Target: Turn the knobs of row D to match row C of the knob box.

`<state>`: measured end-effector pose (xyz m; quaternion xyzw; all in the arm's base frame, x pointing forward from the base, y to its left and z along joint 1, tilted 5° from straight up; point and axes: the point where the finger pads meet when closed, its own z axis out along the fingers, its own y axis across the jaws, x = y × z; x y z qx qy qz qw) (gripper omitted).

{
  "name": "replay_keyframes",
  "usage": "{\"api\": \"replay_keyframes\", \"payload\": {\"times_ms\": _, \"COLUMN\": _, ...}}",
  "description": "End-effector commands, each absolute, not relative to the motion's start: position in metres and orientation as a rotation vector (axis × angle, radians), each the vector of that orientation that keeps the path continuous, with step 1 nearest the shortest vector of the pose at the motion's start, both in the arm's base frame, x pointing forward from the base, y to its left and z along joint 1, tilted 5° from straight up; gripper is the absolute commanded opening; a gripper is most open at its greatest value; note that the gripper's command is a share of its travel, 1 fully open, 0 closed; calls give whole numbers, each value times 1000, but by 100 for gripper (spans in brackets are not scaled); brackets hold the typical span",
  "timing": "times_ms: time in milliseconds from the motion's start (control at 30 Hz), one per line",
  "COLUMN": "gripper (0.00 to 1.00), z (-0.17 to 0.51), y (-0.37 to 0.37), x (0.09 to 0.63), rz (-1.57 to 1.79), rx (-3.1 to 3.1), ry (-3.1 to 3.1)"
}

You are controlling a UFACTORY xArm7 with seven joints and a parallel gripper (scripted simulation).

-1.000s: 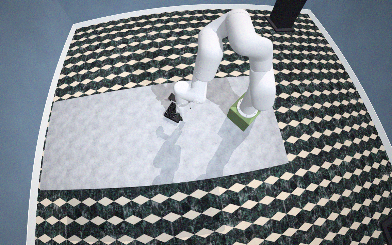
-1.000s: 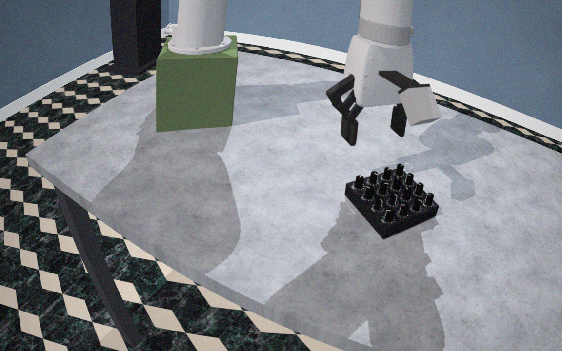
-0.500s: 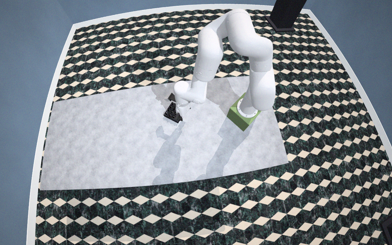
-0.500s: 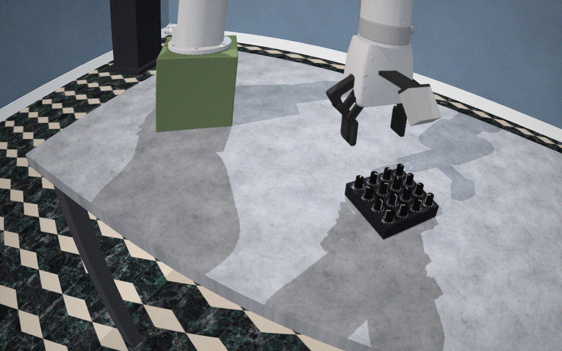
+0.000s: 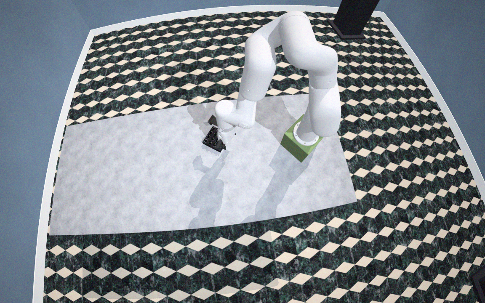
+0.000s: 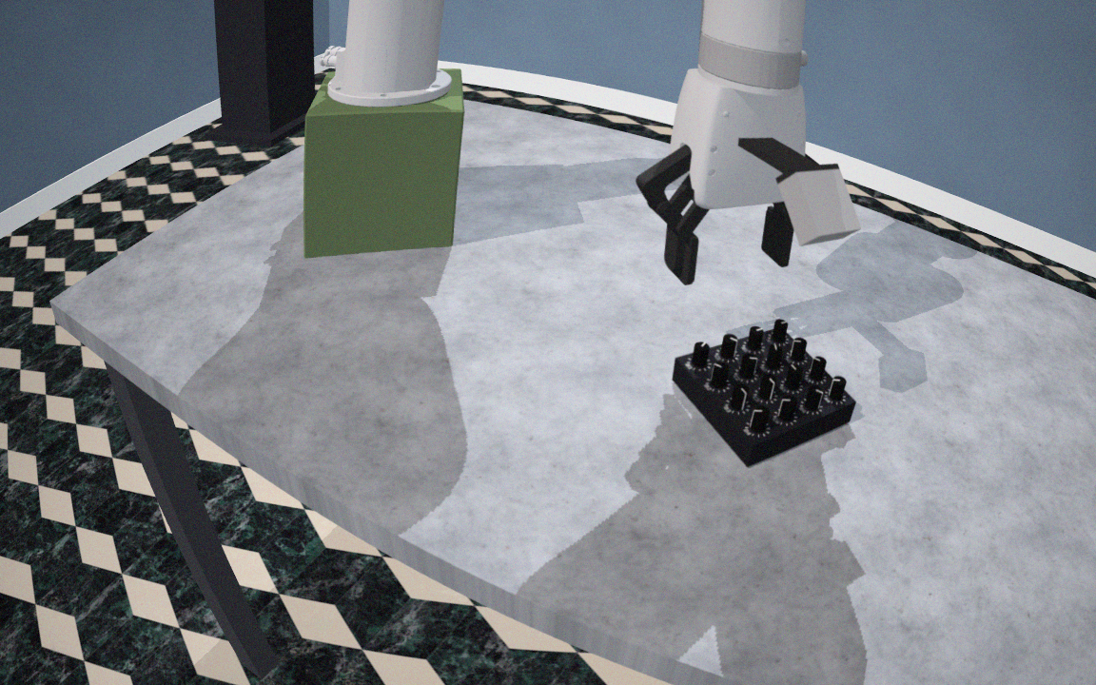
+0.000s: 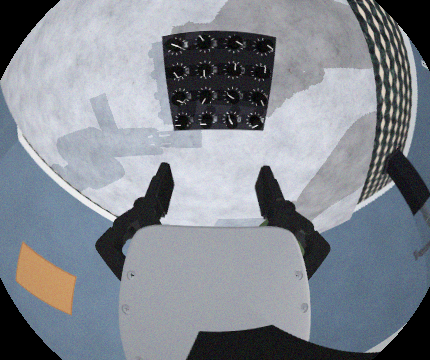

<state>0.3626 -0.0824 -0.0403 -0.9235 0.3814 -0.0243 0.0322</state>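
Fingers spread fully apart on gripper, clamping nothing (touching nothing either). Knob box standing on table, below and ahead of the fingertips, well apart from them.

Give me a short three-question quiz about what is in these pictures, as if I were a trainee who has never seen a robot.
1. True or false: the pincer is gripping one of the knobs.
2. How many knobs are on the black knob box? (a) nine (b) twelve (c) sixteen
3. Fill in: the arm's foot is bolted to a ____ block that stands on the table.

Key
1. False. The pincer hangs open above the table, beside and above the box, with nothing between its fingers.
2. (c) sixteen, in four rows of four, as the wrist view shows.
3. green
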Motion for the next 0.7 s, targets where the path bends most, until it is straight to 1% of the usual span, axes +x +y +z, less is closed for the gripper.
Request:
{"api": "replay_keyframes", "payload": {"times_ms": 0, "gripper": 100, "z": -39, "y": -83, "x": 364, "rz": -80, "rx": -2843, "ry": 1174}}
{"api": "replay_keyframes", "payload": {"times_ms": 100, "gripper": 100, "z": -39, "y": -84, "x": 364, "rz": -78, "rx": -2833, "ry": 1199}}
{"api": "replay_keyframes", "payload": {"times_ms": 300, "gripper": 100, "z": -38, "y": -94, "x": 362, "rz": -61, "rx": -2669, "ry": 1531}}
{"api": "replay_keyframes", "payload": {"times_ms": 367, "gripper": 100, "z": -38, "y": -94, "x": 362, "rz": -61, "rx": -2669, "ry": 1531}}
{"api": "replay_keyframes", "payload": {"times_ms": 433, "gripper": 100, "z": -37, "y": -100, "x": 361, "rz": -52, "rx": -2556, "ry": 1715}}
{"api": "replay_keyframes", "payload": {"times_ms": 667, "gripper": 100, "z": -35, "y": -111, "x": 360, "rz": -38, "rx": -2317, "ry": 2024}}
